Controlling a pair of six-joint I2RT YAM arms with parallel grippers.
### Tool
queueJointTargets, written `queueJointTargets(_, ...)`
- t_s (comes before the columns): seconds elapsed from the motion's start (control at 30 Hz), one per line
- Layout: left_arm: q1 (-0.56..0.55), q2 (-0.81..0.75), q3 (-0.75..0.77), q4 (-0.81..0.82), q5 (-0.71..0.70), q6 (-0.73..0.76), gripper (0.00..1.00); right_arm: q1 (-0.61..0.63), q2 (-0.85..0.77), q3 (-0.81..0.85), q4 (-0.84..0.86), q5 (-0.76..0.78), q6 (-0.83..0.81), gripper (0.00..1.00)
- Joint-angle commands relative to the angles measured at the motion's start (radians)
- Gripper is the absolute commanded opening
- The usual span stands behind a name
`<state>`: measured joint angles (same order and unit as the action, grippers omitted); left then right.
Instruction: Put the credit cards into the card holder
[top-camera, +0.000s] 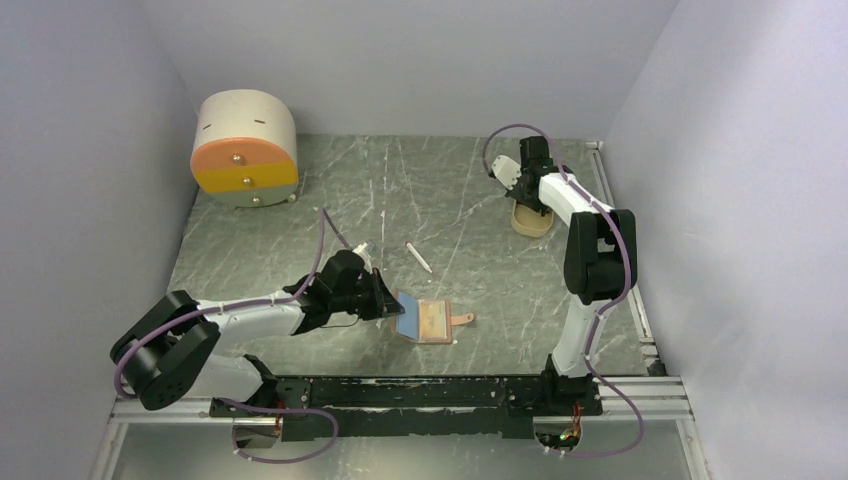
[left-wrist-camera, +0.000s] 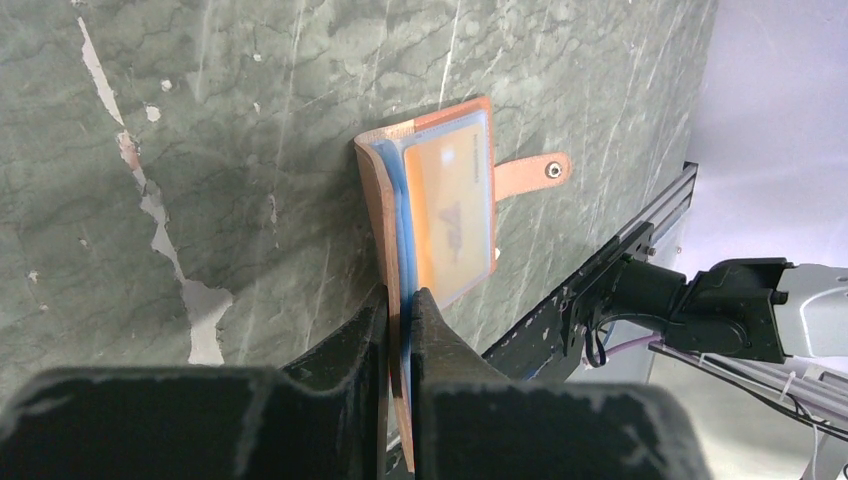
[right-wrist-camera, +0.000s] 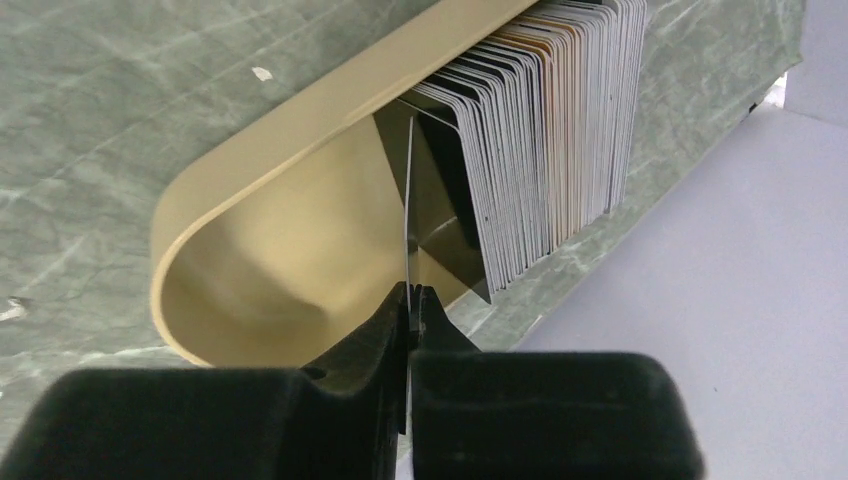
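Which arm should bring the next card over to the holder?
Right. The right tool is shut on a card standing in the tan tray, ready to lift it. The left tool is occupied clamping the holder.

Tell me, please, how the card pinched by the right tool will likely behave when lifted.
The card looks thin yet runs straight, so probably stiff and light. Pinched only at one edge by the right tool, it might pivot or slip.

A cream rounded chest (top-camera: 245, 148) with 3 drawers stands well apart from a white stick (top-camera: 419, 257).
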<state>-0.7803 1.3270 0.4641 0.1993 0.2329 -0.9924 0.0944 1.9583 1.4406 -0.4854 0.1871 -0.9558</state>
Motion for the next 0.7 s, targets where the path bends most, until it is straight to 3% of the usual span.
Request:
queueJointTargets(0.0, 0.004, 0.011, 0.04, 0.04, 0.029, 0.0, 0.09, 0.02, -0.063, 0.015, -0.051, -0.031, 0.043, 0.02)
queueJointTargets(0.27, 0.003, 0.008, 0.073, -0.031, -0.001, 0.032, 0.09, 0.088, -0.106, 0.004, -0.157, 0.003, 0.161, 0.0)
queueJointTargets(0.53, 0.004, -0.028, 0.079, -0.063, -0.029, 0.049, 0.09, 0.122, -0.175, -0.048, -0.146, 0.031, 0.247, 0.0)
queueJointTargets(0.67, 0.021, -0.055, 0.079, -0.096, -0.047, 0.064, 0.09, 0.184, -0.208, -0.064, -0.142, 0.119, 0.311, 0.0)
